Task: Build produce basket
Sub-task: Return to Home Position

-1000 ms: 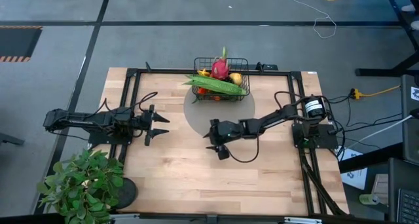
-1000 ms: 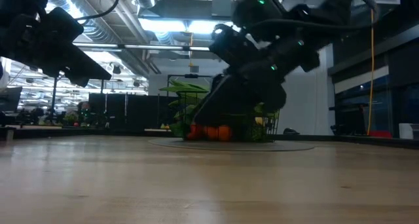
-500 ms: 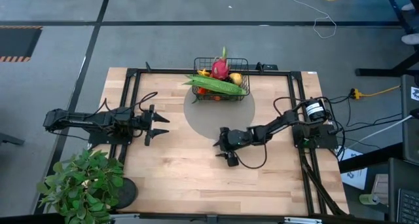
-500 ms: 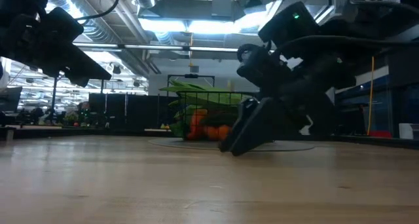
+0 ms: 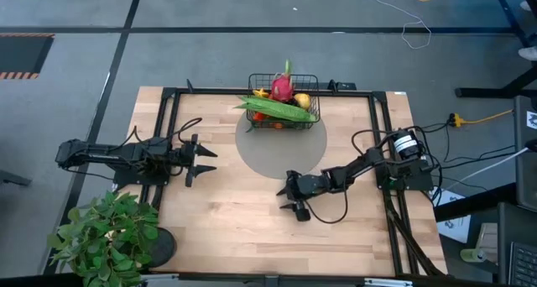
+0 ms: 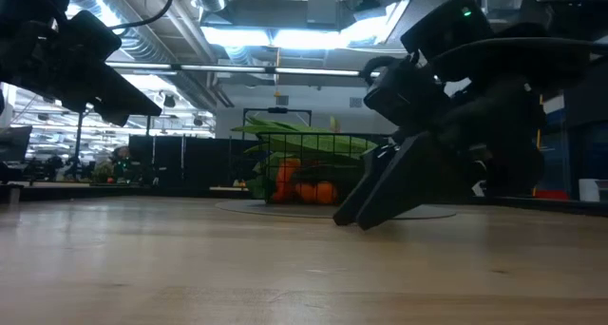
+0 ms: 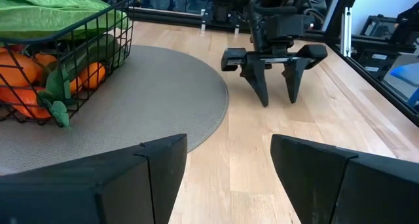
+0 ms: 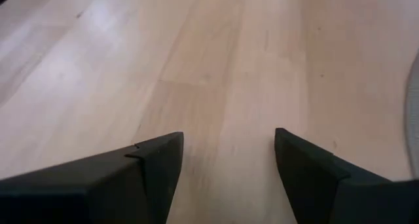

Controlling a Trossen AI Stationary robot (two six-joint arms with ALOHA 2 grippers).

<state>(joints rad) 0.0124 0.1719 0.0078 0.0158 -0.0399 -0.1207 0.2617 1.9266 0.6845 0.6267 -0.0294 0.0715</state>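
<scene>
1. High view: on the wooden table (image 5: 218, 228), at upper centre, the basket (image 5: 258, 83) is filled with produce (image 5: 277, 109); lower pieces are hidden.
2. Low view: the basket is partly blocked by the right gripper (image 6: 353, 222).
3. Left wrist view: the left gripper (image 7: 228, 145) is partly open, empty, its fingers cut off.
4. Right wrist view: the fingers are parted, nothing held.

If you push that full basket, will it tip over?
It would probably slide, not tip: the basket looks wide and low on the round mat. The corn lies across the top, past the rim, so it might slip off. The dragon fruit, perched high, may wobble.
</scene>
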